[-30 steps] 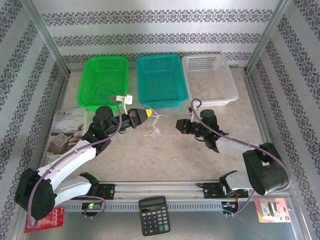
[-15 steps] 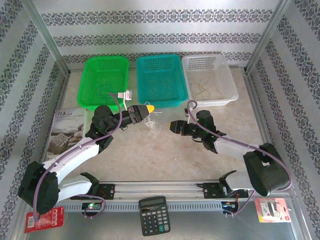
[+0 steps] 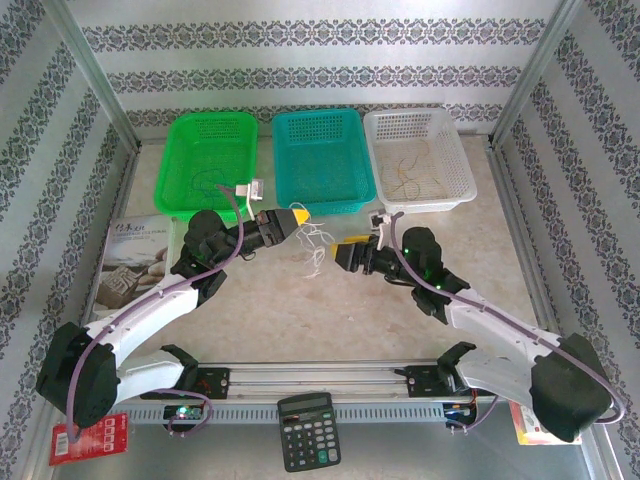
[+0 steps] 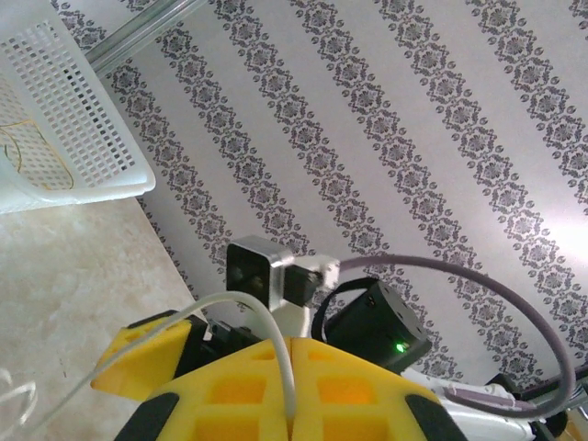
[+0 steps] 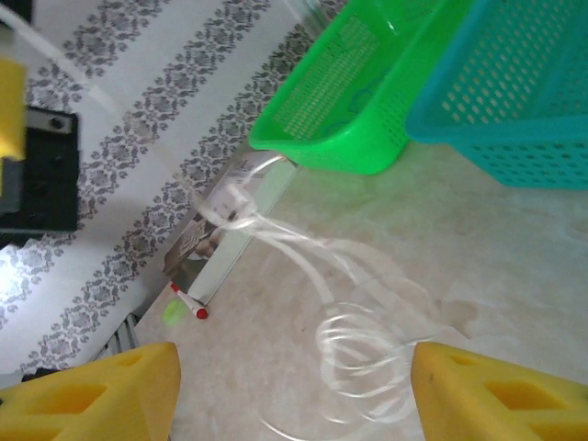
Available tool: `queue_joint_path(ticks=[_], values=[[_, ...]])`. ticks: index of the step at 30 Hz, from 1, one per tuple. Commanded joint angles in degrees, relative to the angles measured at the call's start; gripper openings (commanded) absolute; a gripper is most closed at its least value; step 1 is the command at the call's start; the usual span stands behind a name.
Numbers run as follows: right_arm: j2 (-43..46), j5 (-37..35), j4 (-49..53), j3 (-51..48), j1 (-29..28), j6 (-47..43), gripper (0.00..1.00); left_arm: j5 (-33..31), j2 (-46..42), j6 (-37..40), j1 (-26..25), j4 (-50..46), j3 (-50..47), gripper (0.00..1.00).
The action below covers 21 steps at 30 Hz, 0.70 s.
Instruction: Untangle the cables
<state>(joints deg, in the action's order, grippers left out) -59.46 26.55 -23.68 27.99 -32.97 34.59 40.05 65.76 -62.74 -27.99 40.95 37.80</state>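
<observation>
Left gripper (image 3: 297, 216): clamped on a pale strand of the cables (image 3: 316, 240), at their 10 o'clock.
Right gripper (image 3: 343, 251): fingers apart, at their 4 o'clock.
Cables: curly loops dangling.

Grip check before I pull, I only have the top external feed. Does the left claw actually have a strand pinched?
Observer: Yes. In the left wrist view a pale strand arcs down into the seam of the shut left claw.
Operator: Right claw on anything?
Observer: No. The right wrist view shows the right claw open, its fingers wide apart. Blurred pale coils sit beyond the gap, touching neither finger.
</observation>
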Motion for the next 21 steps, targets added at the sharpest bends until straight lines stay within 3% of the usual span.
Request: queue_joint_path(ticks=[1,12,21], values=[[0.62,-2.7,-2.3,2.15,-2.04,-4.01,0.68,-0.74,0.07,-1.78,0.65,2.52,2.13,0.0],[-5.65,-11.8,-8.43,7.94,-9.42,-10.41,0.72,-2.05,2.1,-5.86,0.31,6.15,2.8,0.0],[-14.82,-19.17,-21.14,9.79,-11.96,-9.7,0.72,-3.83,1.48,-6.44,-1.01,5.54,3.7,0.0]])
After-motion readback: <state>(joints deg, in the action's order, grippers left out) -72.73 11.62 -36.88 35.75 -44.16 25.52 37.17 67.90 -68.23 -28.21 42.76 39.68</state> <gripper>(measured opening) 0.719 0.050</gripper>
